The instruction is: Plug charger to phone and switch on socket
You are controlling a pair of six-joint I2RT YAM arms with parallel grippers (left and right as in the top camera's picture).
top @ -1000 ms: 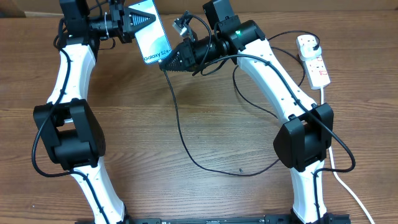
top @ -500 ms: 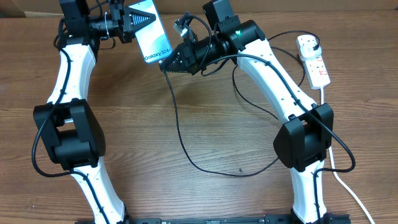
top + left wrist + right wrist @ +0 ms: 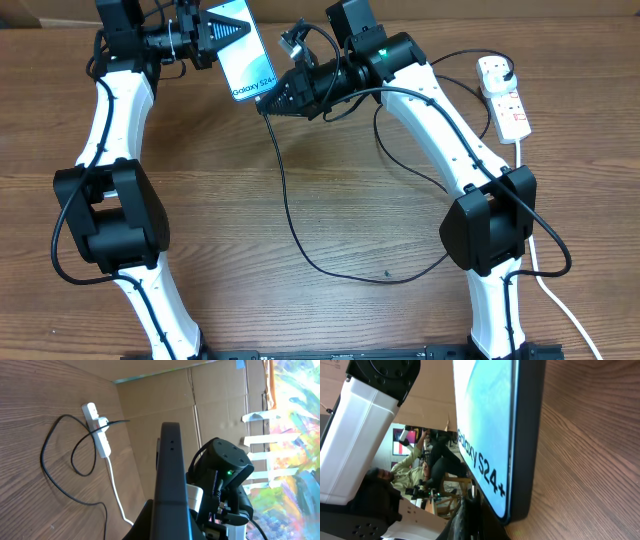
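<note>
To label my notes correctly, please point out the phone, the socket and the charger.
phone (image 3: 250, 60), overhead view, on its blue screen.
socket (image 3: 507, 104), overhead view, on its white body.
charger (image 3: 286, 190), overhead view, on the thin black cable.

1. Brown wood-grain table (image 3: 230, 300), the planks running side to side.
2. The black charger cable (image 3: 287, 205) snakes across the middle in loose loops.
3. A white power strip (image 3: 505, 100) lies flat by the far right edge.
4. Its thick white cord (image 3: 114, 485) trails along the right side toward the near edge.
</note>
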